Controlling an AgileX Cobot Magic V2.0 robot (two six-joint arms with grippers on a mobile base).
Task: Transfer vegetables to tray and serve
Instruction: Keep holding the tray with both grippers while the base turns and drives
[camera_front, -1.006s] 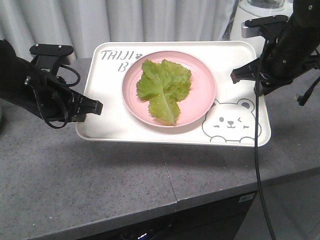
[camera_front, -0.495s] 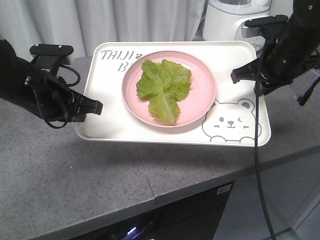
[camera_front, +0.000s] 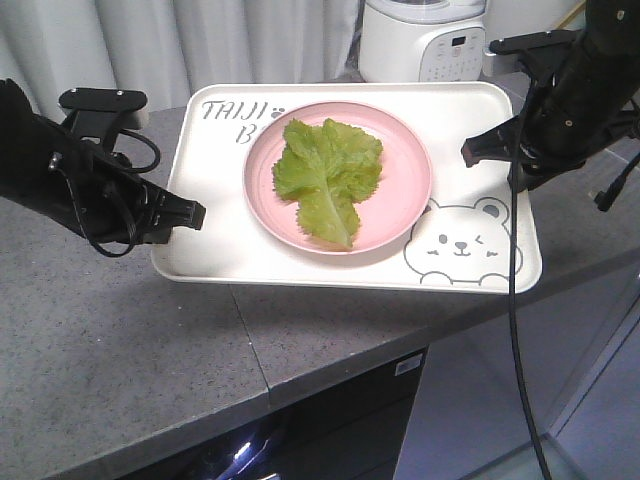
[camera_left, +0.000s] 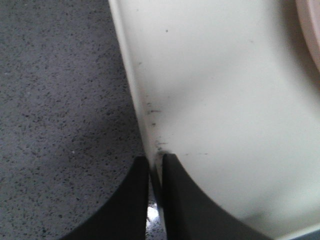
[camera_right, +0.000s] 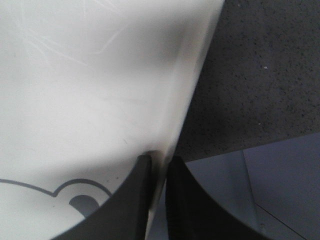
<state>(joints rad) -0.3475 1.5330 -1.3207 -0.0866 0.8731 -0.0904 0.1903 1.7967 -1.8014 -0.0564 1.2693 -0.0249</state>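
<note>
The vegetables, one green crinkly lettuce leaf, lie on a round pink plate in the middle of the cream bear tray. The tray hangs level above the grey counter, gripped at both short ends. My left gripper is shut on the tray's left rim; the left wrist view shows its jaws pinching the rim of the tray. My right gripper is shut on the right rim. In the right wrist view its jaws clamp the tray edge beside the bear drawing.
A grey speckled counter lies under the tray, its front edge running to the upper right, with floor beyond it. A white rice cooker stands behind the tray at the back right. Pale curtains hang at the back.
The counter and background have slid left in the front view and the rice cooker has come into view. The tray, plate, leaf and both grippers keep the same places in the picture.
</note>
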